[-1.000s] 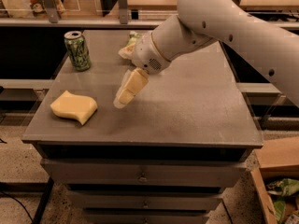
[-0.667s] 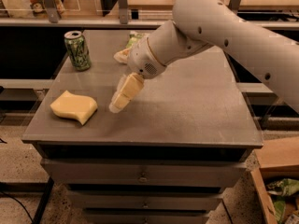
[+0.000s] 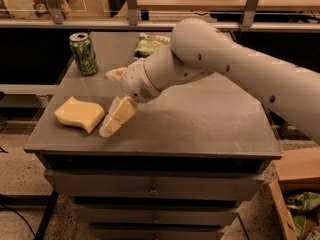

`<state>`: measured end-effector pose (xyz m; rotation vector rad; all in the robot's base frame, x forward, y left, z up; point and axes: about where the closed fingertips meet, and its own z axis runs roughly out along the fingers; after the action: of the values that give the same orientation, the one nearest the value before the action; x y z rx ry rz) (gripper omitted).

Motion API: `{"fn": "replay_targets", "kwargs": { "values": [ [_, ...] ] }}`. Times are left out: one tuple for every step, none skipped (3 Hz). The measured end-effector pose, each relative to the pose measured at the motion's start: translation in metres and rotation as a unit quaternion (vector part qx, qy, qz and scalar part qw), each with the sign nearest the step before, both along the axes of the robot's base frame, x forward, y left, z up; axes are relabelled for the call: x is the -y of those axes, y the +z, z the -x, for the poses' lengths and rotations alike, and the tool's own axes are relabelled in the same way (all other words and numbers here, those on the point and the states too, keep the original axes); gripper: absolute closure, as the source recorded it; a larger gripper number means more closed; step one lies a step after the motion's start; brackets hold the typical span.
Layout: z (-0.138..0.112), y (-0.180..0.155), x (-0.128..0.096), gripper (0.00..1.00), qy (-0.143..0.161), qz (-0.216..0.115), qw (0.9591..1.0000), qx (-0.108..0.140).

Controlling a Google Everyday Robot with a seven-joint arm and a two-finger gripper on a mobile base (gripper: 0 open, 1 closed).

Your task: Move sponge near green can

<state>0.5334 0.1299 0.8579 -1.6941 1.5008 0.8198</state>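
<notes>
The pale yellow sponge (image 3: 80, 114) lies flat near the front left corner of the grey table (image 3: 200, 119). The green can (image 3: 83, 54) stands upright at the back left, well behind the sponge. My gripper (image 3: 108, 104) is open just right of the sponge, low over the table. One of its pale fingers (image 3: 116, 119) reaches down right next to the sponge's right edge. The other finger (image 3: 116, 74) sits further back, between the sponge and the can. The gripper holds nothing.
A crinkled green snack bag (image 3: 150, 44) lies at the back of the table, partly hidden behind my arm (image 3: 240, 69). A counter with metal posts (image 3: 132, 4) runs behind the table. A box (image 3: 300, 194) stands on the floor at the right.
My gripper has moved left and down, from the middle of the table to right beside the sponge. The sponge and the can have not moved.
</notes>
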Motion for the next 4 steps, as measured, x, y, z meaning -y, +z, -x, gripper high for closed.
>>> {"fn": "replay_targets", "kwargs": {
  "values": [
    [0.006,-0.012,-0.019,0.00,0.011,-0.021,0.9997,-0.008],
    [0.009,-0.021,-0.032,0.00,0.016,-0.036,0.9991,-0.018],
    [0.009,-0.027,-0.041,0.18,0.017,-0.044,0.9985,-0.028],
    [0.007,-0.030,-0.044,0.34,0.014,-0.044,0.9983,-0.035]
  ]
}}
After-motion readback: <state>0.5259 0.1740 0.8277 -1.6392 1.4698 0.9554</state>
